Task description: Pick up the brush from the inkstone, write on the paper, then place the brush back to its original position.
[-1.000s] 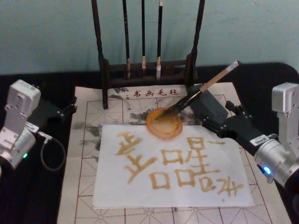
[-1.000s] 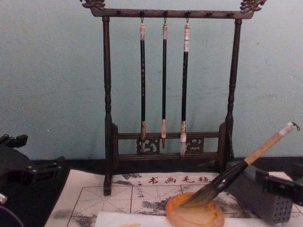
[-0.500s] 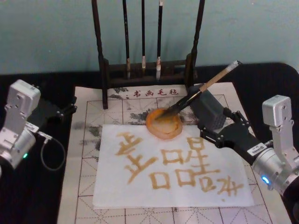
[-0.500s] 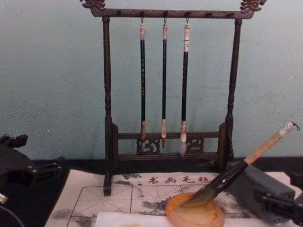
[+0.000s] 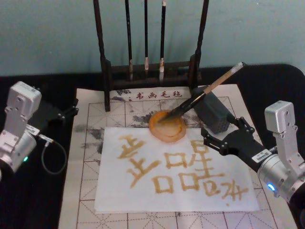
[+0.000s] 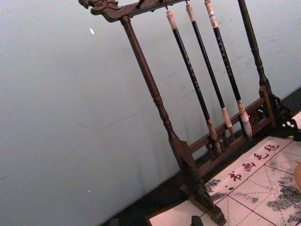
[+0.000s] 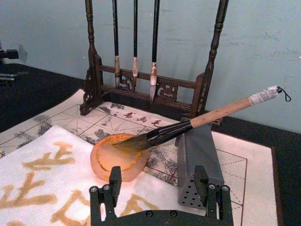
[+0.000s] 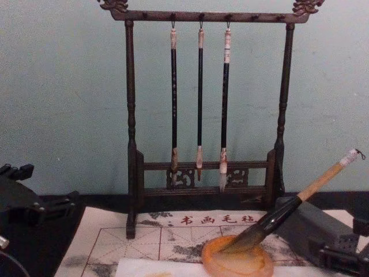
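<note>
The left gripper (image 5: 66, 112) rests parked at the far left of the inkstone (image 5: 167, 126), off the mat, and it has not moved; its claw is spread. In front of the inkstone, the paper (image 5: 176, 191) already carries several amber characters, so the writing seems finished. The brush (image 5: 202, 93) lies back in its place: its dark bristles sit in the inkstone and its handle leans on the grey block (image 5: 212, 112) just right of the inkstone. The right gripper (image 5: 220, 136) is now to the front right of the inkstone, with its fingers spread and holding nothing.

Compared with a second ago, the right gripper has drawn back from the block toward the robot, so more of the block is visible. The brush, the inkstone and the paper are unchanged. I judge that the task is practically complete, and only the retreat of the right arm remains.
</note>
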### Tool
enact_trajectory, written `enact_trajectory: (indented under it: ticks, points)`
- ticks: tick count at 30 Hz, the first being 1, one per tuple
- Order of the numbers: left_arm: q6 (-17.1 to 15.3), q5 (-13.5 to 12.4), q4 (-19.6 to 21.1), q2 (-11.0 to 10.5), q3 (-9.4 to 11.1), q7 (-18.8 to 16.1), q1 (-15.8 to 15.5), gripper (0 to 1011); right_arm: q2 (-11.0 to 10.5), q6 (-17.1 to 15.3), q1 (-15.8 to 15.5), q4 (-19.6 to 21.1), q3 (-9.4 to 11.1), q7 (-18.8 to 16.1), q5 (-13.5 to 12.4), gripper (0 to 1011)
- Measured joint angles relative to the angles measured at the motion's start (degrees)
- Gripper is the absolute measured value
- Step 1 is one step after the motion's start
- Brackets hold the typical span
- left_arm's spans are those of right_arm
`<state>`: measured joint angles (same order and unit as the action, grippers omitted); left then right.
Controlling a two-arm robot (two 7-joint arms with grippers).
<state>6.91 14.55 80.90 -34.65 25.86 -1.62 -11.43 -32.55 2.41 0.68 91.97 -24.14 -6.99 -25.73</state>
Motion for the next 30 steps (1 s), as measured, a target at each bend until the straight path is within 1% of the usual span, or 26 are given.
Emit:
enact_trajectory:
  ticks: [30]
  points:
    - [0.0, 0.0, 0.0, 0.0, 0.0, 0.0, 0.0, 1001, -0.1, 0.1, 0.1, 0.1, -0.1, 0.1, -0.2, 1003]
